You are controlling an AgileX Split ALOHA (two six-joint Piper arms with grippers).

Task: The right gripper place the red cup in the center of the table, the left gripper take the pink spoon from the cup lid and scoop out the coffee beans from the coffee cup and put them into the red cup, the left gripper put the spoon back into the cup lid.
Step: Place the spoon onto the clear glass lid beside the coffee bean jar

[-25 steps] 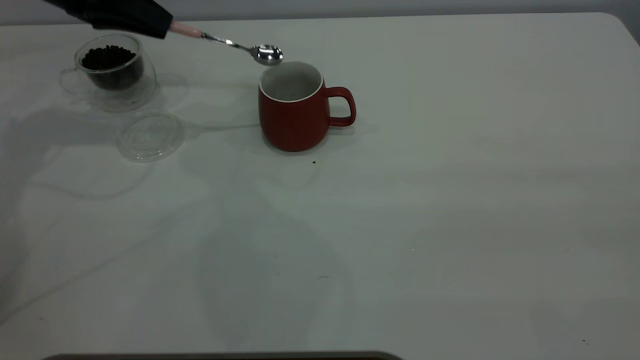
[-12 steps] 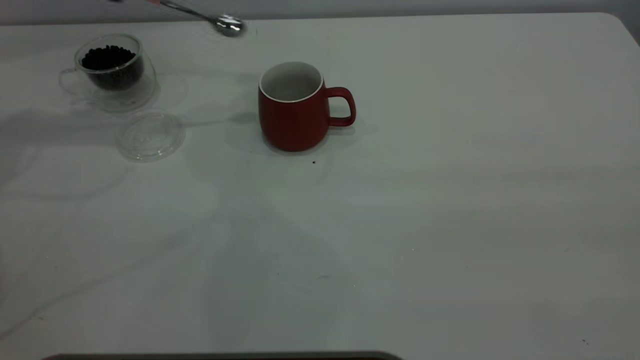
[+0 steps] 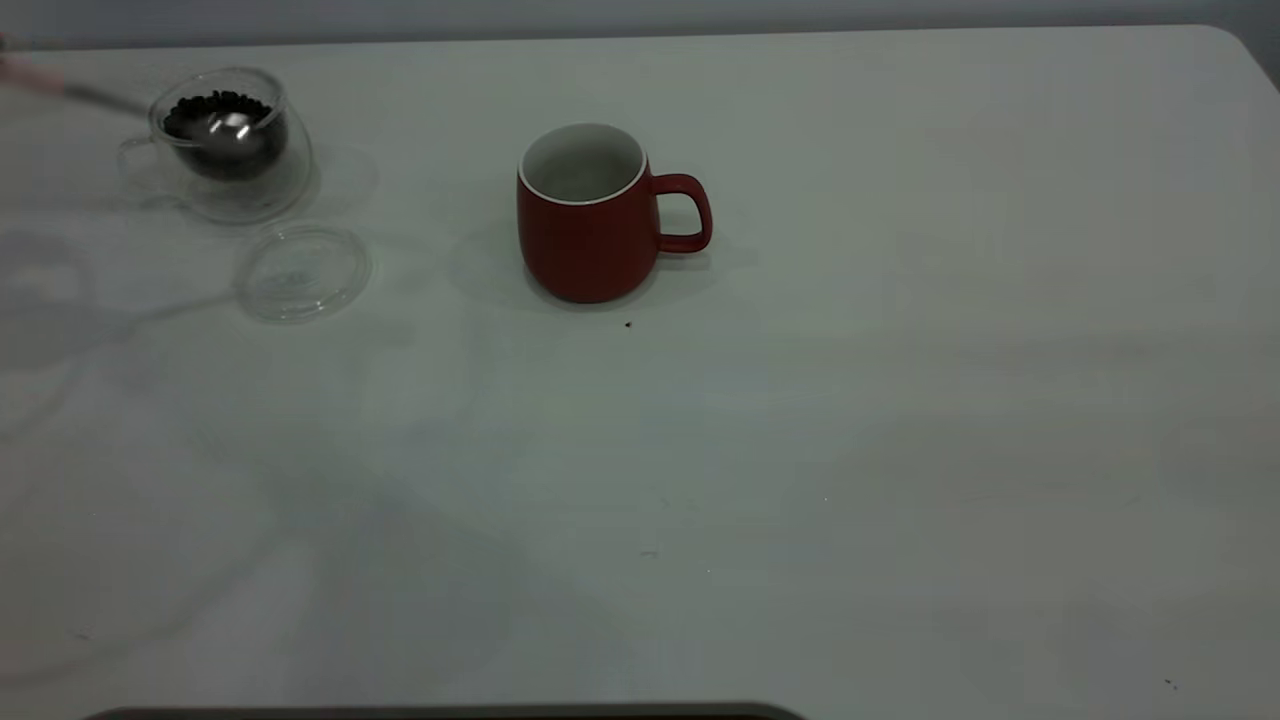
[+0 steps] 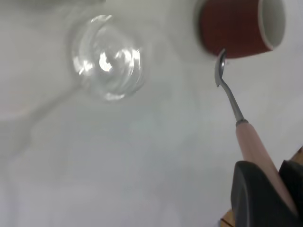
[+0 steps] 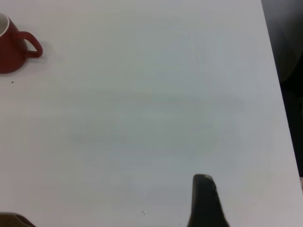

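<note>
A: How were the jaws of the left gripper (image 4: 265, 194) found?

B: They were seen closed on the pale handle of the pink spoon (image 4: 236, 113), gripped far back, so that a long neck and bowl were left projecting. In the exterior view the spoon's bowl (image 3: 228, 128) was seen high in the air, only in line with the coffee cup (image 3: 225, 140), near the far left corner of the tabletop (image 3: 800, 450).

A: And the right gripper (image 5: 204, 201)?

B: It was held idle over the right side of the tabletop, well apart from everything; its jaws were wide open.

A: What was judged likely to go wrong?

B: With so long a lever, the glass cup could be pushed or tipped if the wall were struck by the bowl. The spoon was empty and had already left the red cup (image 3: 590, 215), which stood near the middle towards the far edge, well apart from the coffee cup. One dark speck was already seen on the tabletop just beside it.

A: And the cup lid (image 3: 302, 272)?

B: It lay just in front of the coffee cup, where it could be knocked by a low pass.
</note>
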